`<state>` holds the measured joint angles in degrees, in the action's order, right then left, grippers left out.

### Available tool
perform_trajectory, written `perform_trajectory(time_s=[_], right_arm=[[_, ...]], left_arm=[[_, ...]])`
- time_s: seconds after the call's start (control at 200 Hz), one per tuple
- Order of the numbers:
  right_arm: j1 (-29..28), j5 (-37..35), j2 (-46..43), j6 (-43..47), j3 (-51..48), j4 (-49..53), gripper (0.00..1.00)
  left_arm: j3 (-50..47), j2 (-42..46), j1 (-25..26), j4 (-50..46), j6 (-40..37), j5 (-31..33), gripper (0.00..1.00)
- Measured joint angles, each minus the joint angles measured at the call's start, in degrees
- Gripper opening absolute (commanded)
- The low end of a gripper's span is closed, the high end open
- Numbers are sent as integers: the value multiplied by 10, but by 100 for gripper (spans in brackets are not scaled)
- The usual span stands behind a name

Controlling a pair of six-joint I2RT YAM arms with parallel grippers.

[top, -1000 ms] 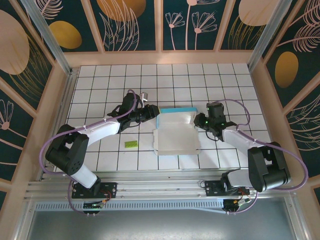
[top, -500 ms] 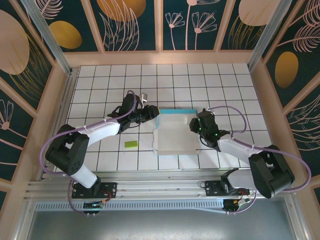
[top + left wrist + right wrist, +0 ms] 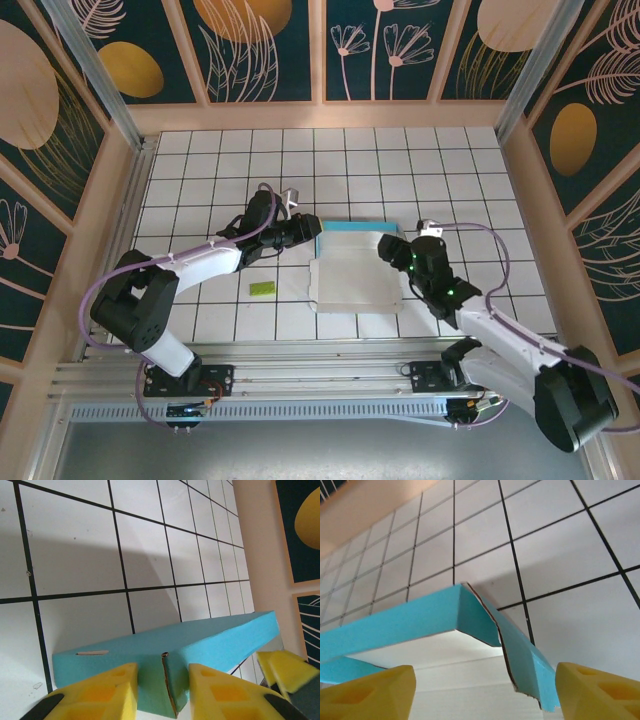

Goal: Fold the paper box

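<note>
Where the left gripper (image 3: 162,692) is viewed from its wrist, its yellow pads (image 3: 107,690) are pressed against both sides of a blue corner fold at the left end of the paper box (image 3: 210,642), which is thus clamped. The right gripper (image 3: 485,697) is set with its jaws wide apart, and the box's far right corner lies between them untouched. From above, the box is found near the middle of the white tiled surface (image 3: 400,170), its blue far wall raised and its whitish sheet spread flat toward the arms. A small green piece (image 3: 262,288) is seen to its left, apart from it.
</note>
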<state>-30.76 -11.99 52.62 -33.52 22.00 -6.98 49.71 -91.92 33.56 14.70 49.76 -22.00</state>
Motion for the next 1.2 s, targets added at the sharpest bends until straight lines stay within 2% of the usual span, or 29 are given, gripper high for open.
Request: perform_trajectory(time_s=[0.155,0.27,0.335,0.45,0.671,0.791,0.926,1.196], right_arm=[[0,1,-75,18,17,67,84],[23,16,-120,70,59,101,81],[76,44,-129,126,82,105,74],[214,133,-117,275,95,96,71],[332,260,-8,524,97,116,67],[341,295,63,631,104,148,65],[341,332,90,721,104,161,61],[329,412,129,798,104,145,51]], left_arm=[[0,0,1,1,-1,0,30],[0,0,2,1,-2,0,30],[0,0,2,1,-2,0,29],[0,0,2,1,-3,0,29],[0,1,2,0,-15,2,30],[0,3,2,0,-18,2,29],[0,5,3,-4,-21,2,30],[0,6,3,-6,-22,2,30]])
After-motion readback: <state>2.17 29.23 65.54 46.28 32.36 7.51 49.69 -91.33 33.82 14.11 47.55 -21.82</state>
